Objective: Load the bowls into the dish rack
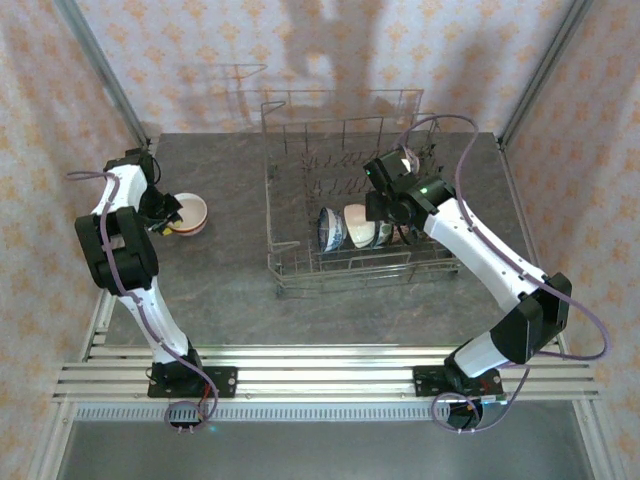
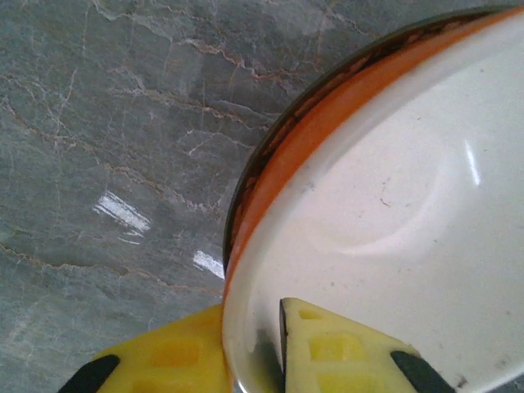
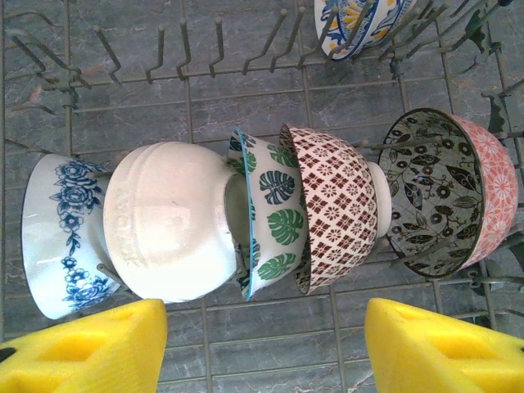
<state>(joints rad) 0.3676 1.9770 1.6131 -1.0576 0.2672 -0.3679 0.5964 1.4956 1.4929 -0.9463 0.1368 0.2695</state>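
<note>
Left wrist view puts the left end effector at the near rim of the orange bowl. Its yellow pads are closing on the thin wall, one on the orange outside and one on the white inside. That bowl sits inside another bowl on the grey desk, left of the dish rack and well apart from it. The step in hand looks like the pick-up of the upper of two loose bowls. A pinch on one edge will probably let the bowl swing, so I would lift slowly and straight up and keep the squeeze firm. The bowl should rise high enough to pass over the rack's tall side before it moves across. The right end effector hangs above the rack with its pads spread wide and nothing between them. Below it five bowls stand on edge in a row: a blue-flowered bowl, a plain white bowl, a green-leaf bowl, a brown-checked bowl and a pink bowl. Another patterned bowl sits in the row behind. The tines beside it look free, so that seems the best place to set the orange bowl. The right arm is best drawn back first so the two do not meet.
</note>
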